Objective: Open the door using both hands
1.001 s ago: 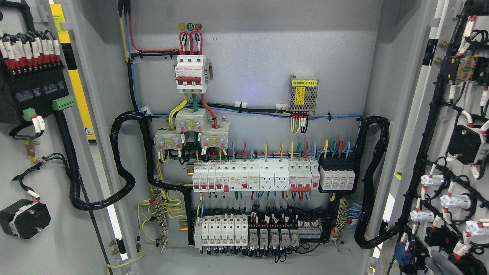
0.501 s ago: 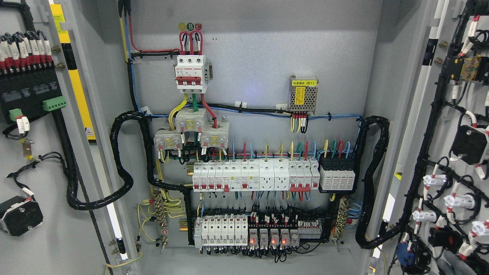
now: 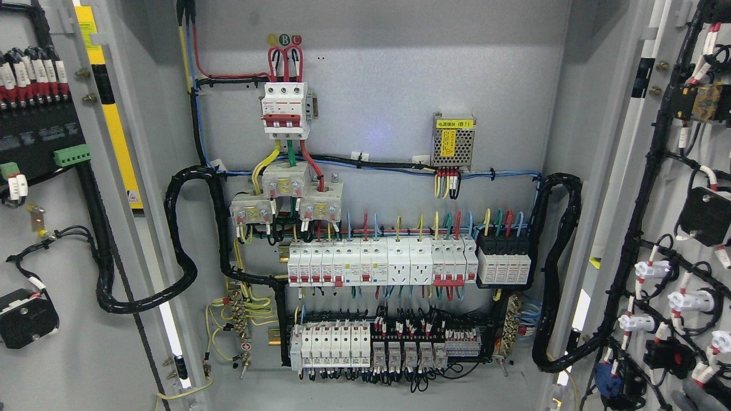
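Both doors stand wider than half a second ago: the left door point(image 3: 51, 240) has swung further toward the picture's left edge, so its green terminal block point(image 3: 72, 155) and black module point(image 3: 25, 318) sit further left, and the right door point(image 3: 685, 228) has carried its black wiring harness point(image 3: 645, 188) slightly further right. Three red indicator lights on the bottom relay row, lit half a second ago, are now dark. Two doors are counted, one at each side of the open cabinet point(image 3: 377, 91), both turned outward with their inner faces showing. Inside, on the grey back panel: one three-pole main breaker point(image 3: 285, 109) with red toggles near the top, three grey terminal blocks point(image 3: 288, 197) clustered below it, one perforated power supply point(image 3: 453, 141) with a yellow label to the right, one long row of white breakers point(image 3: 381, 262) across the middle with a black block point(image 3: 505, 261) touching its right end, and one lower row of breakers and relays point(image 3: 368, 345). Two thick black conduit loops are counted, one at the left point(image 3: 188, 240) and one at the right point(image 3: 557, 268) of the panel. A yellow-and-black strip point(image 3: 108, 108) runs down the cabinet's fixed left frame. Neither hand nor arm appears in the head view, so the state of the fingers cannot be told, nor what they hold or touch.
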